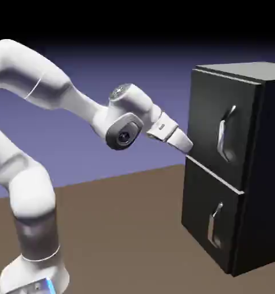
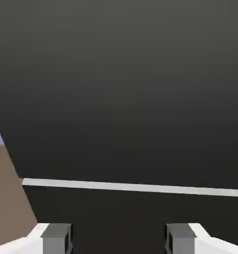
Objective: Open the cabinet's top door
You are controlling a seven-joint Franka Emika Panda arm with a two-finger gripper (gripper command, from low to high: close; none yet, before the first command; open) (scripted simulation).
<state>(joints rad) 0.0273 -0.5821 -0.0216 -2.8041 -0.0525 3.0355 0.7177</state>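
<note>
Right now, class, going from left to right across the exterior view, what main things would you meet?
The robot arm's base, the claw, the cabinet's top door, the grey-topped black cabinet's dark side.

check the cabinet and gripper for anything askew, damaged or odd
Nothing looks damaged or askew: the top door sits closed. The open gripper is down by the pale seam, away from that door's handle.

- Black, boxy cabinet (image 1: 268,172), upright on the bench (image 1: 116,241), at three o'clock in the exterior view.
- Top door (image 1: 208,115): flat, black, shut, above the lower panel, with a bent silver handle (image 1: 222,135).
</note>
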